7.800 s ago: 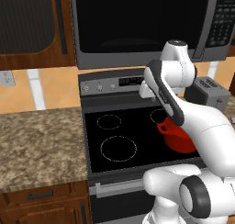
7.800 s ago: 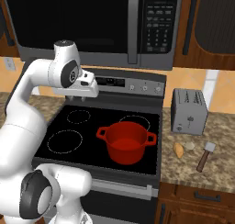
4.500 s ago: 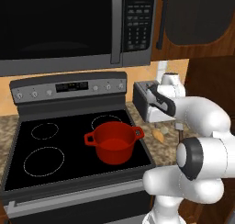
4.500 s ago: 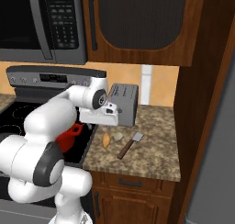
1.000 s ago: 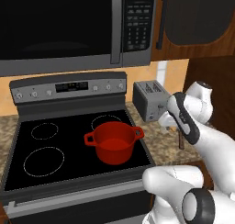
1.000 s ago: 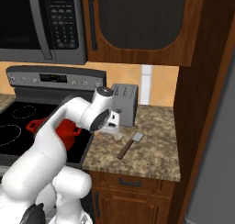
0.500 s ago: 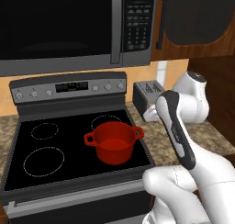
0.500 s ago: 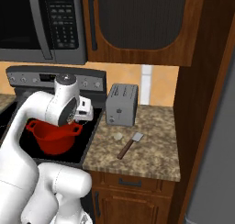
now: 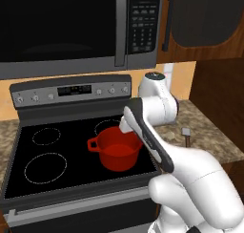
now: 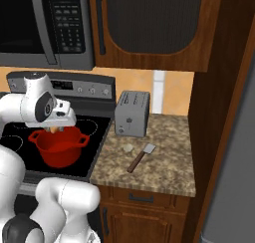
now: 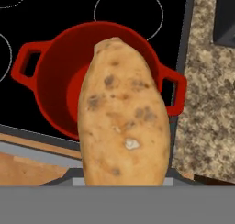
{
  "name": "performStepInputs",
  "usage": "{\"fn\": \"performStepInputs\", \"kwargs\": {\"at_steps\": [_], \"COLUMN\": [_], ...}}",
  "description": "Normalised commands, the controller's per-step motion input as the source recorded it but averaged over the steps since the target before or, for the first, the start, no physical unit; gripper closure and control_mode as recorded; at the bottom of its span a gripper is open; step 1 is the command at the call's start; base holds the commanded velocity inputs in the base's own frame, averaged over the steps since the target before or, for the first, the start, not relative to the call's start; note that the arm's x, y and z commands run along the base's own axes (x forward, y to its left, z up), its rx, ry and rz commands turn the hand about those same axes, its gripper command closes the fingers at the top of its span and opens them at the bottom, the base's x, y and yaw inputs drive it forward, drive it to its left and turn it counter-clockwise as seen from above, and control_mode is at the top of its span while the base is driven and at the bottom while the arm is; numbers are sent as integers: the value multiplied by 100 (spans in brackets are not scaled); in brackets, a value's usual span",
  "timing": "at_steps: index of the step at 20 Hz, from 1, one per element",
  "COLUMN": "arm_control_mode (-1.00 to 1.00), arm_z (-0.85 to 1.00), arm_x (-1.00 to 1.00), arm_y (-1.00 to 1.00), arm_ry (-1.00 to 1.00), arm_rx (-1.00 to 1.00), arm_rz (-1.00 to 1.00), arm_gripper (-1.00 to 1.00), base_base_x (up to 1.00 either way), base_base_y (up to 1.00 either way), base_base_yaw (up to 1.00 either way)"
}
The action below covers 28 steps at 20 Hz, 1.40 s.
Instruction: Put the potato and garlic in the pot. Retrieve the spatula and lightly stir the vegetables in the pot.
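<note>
While you watched, this was the scene:
Gripper: it hung just above the round bright red pot, jaws narrowed around the tan, speckled potato.
Potato: you saw it over the pot's open mouth in the hand view, not yet inside.
Pot: on the black glass stovetop, front right burner.
Garlic: pale small bulb on the speckled stone counter, just beside the grey-headed spatula.
Spatula: flat before the silver toaster.
</note>
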Motion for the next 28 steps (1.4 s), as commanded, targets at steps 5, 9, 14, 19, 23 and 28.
{"fn": "performStepInputs", "kwargs": {"at_steps": [5,9,14,19,23,28], "arm_control_mode": [-100,-100,-100,-100,-100,-100], "arm_z": [-50,-62,-56,-36,-26,-4], "arm_x": [40,36,4,2,0,0], "arm_y": [26,9,9,4,10,1], "arm_ry": [1,0,0,0,1,1], "arm_rx": [-1,0,0,0,0,0], "arm_rz": [0,0,0,0,0,0], "arm_gripper": [100,100,100,100,-100,-100], "base_base_x": [0,0,0,0,0,0], "base_base_y": [0,0,0,0,0,0], "base_base_yaw": [0,0,0,0,0,0]}}
